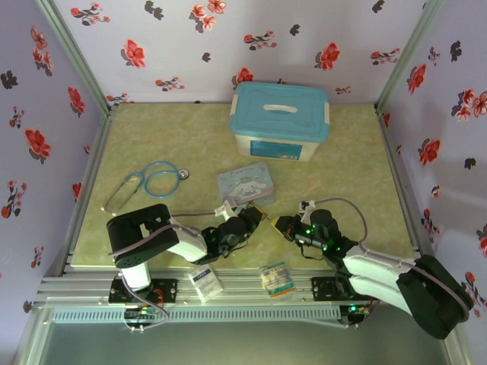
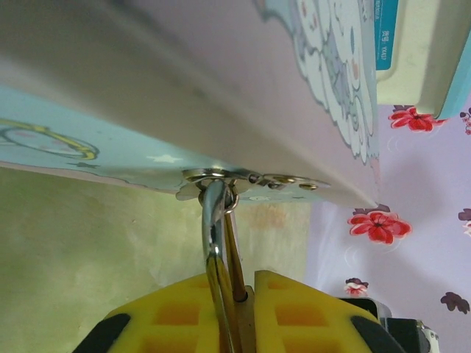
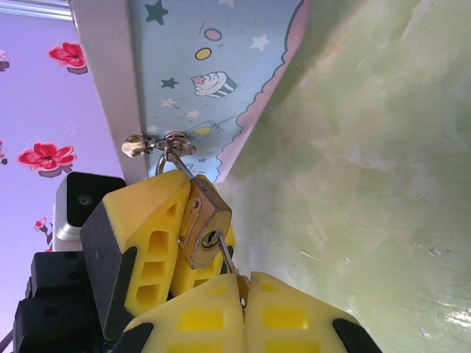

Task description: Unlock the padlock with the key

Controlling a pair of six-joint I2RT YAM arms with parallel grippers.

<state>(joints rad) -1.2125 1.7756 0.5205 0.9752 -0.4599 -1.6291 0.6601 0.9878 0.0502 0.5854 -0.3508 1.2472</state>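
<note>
The padlock [image 3: 200, 220], a small brass block, hangs by its silver shackle [image 2: 213, 220] from the hasp [image 2: 250, 178] of the pale-blue cartoon tin [image 1: 245, 182]. My left gripper [image 2: 246, 298] is shut on the padlock's body, its yellow fingers [image 3: 143, 235] on either side. The thin key [image 3: 227, 259] has its tip in the keyhole, and my right gripper [image 3: 243, 301] is shut on its head. In the top view the left gripper [image 1: 255, 217] and right gripper [image 1: 281, 223] meet tip to tip just in front of the tin.
A white storage box with a blue lid [image 1: 279, 122] stands at the back. A blue stethoscope [image 1: 152, 179] lies at the left. Two small packets [image 1: 205, 283] [image 1: 276, 277] rest on the front rail. Floral walls enclose the green table [image 1: 358, 198].
</note>
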